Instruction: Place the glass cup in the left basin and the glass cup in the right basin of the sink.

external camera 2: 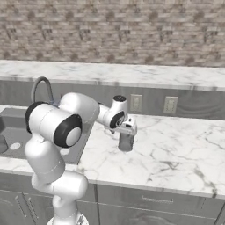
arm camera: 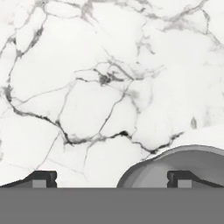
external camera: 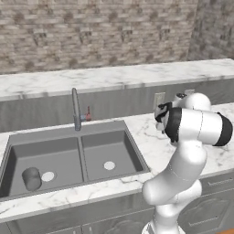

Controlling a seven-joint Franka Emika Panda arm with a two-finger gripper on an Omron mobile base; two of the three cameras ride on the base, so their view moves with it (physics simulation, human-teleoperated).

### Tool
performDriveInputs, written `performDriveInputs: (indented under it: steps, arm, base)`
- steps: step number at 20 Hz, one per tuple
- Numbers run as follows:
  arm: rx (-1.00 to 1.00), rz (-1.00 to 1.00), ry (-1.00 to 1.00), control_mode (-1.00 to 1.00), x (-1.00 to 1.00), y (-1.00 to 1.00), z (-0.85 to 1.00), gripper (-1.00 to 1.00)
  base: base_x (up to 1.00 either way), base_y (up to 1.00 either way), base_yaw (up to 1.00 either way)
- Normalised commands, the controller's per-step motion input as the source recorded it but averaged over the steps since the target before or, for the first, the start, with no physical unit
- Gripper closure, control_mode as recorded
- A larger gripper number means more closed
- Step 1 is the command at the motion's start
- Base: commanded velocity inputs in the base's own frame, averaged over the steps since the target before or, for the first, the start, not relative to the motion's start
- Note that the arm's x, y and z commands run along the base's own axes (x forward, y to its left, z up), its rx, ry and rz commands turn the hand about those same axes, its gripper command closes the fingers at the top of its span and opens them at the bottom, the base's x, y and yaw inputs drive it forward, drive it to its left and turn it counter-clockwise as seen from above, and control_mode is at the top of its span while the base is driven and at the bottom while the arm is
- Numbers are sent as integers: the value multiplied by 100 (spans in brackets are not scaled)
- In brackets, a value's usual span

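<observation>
One glass cup [external camera: 31, 178] stands upright in the left basin of the dark grey sink [external camera: 68, 132], next to the pale drain. A second glass cup [external camera 2: 125, 142] stands upright on the marble counter, to the right of the sink [external camera 2: 11, 127]. My gripper [external camera 2: 126, 133] hangs just above it, pointing down. In the hand view my gripper [arm camera: 111, 180] is open and holds nothing. The cup's rim [arm camera: 183, 158] shows at the lower right, under the right fingertip [arm camera: 180, 179], off-centre from the gap. In the left base view my own arm hides this cup.
A curved grey faucet [external camera: 76, 109] rises behind the sink divider, with a small red and blue item [external camera: 87, 116] beside it. Two wall outlets [external camera 2: 136, 102] [external camera 2: 170, 104] sit on the low backsplash under a raised marble ledge [external camera 2: 132, 74]. The right basin [external camera: 109, 157] holds nothing.
</observation>
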Motion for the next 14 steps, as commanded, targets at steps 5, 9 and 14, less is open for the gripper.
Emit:
performDriveInputs:
  steps: [5, 9, 14]
  arm:
    - [0, 0, 0, -100, 0, -1, -21, 100]
    - [0, 0, 0, -100, -20, 2, -26, 100]
    - [0, 0, 1, -100, -30, 3, -25, 100]
  base:
    - [0, 0, 0]
    - [0, 0, 0]
    - [0, 0, 0]
